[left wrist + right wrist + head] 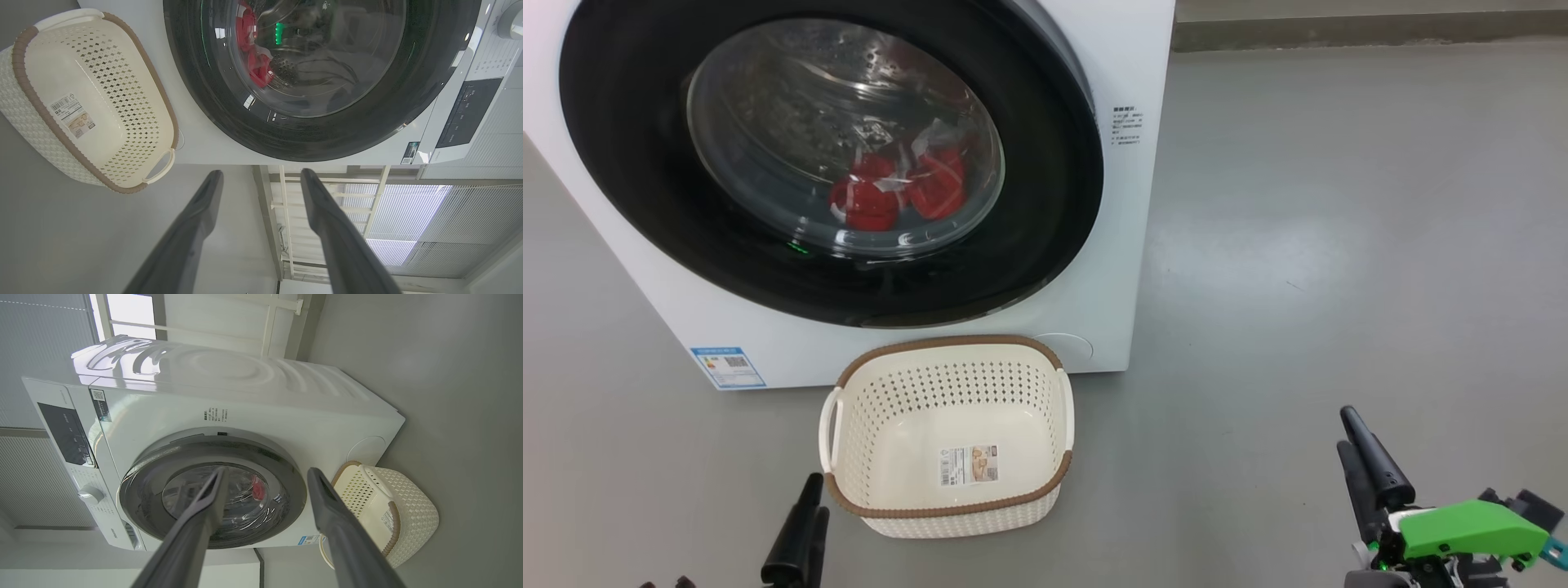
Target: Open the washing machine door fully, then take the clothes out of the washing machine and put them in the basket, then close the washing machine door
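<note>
Grey floor (1339, 204), white washing machine (1121, 245), basket (956, 527) before it, window blinds (408, 208) beyond, both jaws spread, empty.

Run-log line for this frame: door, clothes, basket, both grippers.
washing machine door: ajar | red clothes: behind the door | basket: empty, on floor | left gripper: open, empty | right gripper: open, empty

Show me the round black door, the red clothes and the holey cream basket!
Round glossy black washing machine door (629, 188), head view, on its wide rim.
Red clothes (866, 204), head view, on the left bundle.
Cream-white perforated plastic basket (947, 384), head view, on its back wall.
</note>
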You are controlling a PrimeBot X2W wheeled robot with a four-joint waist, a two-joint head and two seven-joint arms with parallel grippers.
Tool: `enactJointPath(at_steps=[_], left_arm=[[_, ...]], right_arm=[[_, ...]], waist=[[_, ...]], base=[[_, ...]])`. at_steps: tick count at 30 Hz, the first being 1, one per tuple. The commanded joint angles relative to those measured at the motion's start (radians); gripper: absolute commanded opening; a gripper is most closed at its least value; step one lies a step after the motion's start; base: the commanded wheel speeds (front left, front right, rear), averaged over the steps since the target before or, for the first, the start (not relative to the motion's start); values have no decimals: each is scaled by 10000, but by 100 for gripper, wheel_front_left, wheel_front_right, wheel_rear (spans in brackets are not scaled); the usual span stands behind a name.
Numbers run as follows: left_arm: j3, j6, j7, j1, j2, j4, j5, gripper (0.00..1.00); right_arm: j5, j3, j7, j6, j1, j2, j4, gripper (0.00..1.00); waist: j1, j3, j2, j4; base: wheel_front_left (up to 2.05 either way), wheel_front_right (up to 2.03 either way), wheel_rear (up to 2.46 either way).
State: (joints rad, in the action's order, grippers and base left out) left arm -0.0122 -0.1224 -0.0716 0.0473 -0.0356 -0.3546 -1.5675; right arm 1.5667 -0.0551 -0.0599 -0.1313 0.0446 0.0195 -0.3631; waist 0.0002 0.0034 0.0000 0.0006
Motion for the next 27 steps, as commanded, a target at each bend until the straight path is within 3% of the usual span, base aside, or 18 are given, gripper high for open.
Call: enactJointPath(at_steps=[1,13,27], left_arm=[[29,-14,112,461,-187,186,162,100],[305,-11,534,861,-272,-35,1464,100],[296,67,950,1133,-218,31,3908,100]], right_arm=[[-169,92,94,-1,553,104,192,100],[-1876,356,448,0,907,90,-28,100],[-4271,441,859,1,1230,111,-35,100]], waist=[[-1,1,0,0],[-1,11,0,-10],[-1,40,0,-31]], base=[[0,0,0],[0,0,0],[0,0,0]])
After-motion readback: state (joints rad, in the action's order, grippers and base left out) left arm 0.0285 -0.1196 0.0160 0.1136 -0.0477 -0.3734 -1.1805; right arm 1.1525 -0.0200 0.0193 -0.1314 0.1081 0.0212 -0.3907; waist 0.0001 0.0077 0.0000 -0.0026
